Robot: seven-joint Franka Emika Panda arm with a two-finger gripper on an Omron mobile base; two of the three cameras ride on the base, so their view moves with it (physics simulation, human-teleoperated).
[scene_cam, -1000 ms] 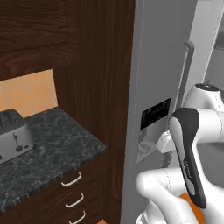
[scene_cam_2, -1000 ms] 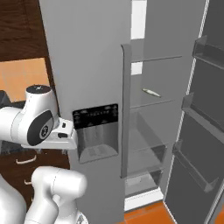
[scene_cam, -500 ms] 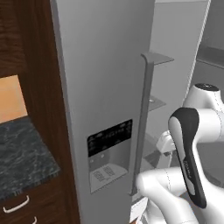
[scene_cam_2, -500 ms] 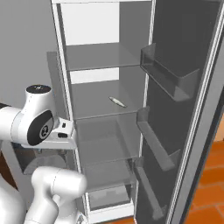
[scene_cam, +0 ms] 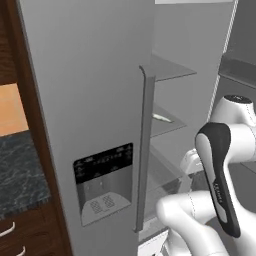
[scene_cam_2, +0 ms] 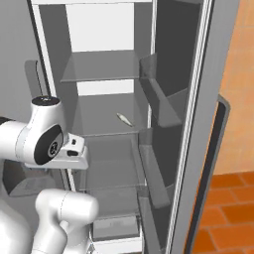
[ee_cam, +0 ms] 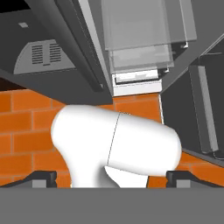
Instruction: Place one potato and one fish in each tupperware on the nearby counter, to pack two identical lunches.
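Note:
A slim pale fish point(scene_cam_2: 125, 119) lies on the middle glass shelf of the open fridge; in the left base view the fish point(scene_cam: 161, 118) shows just past the closed door's handle. My gripper point(ee_cam: 111, 178) is open and holds nothing. It points down at the orange brick floor in front of the fridge's lower drawer, well below the fish and apart from it. A strip of the dark marbled counter point(scene_cam: 17, 175) shows at far left. The potato and the tupperware are out of view.
The fridge's right door point(scene_cam_2: 198, 124) stands swung open, with deep bins point(scene_cam_2: 161, 106) on its inner side. The left door point(scene_cam: 90, 90) is closed and carries a dispenser panel point(scene_cam: 102, 175) and a long handle point(scene_cam: 145, 150). A clear drawer point(ee_cam: 138, 48) sits at the fridge's bottom.
The whole picture has swung from the counter and cabinets to the open fridge, so the base has moved. The arm keeps its folded pose and the gripper stays open.

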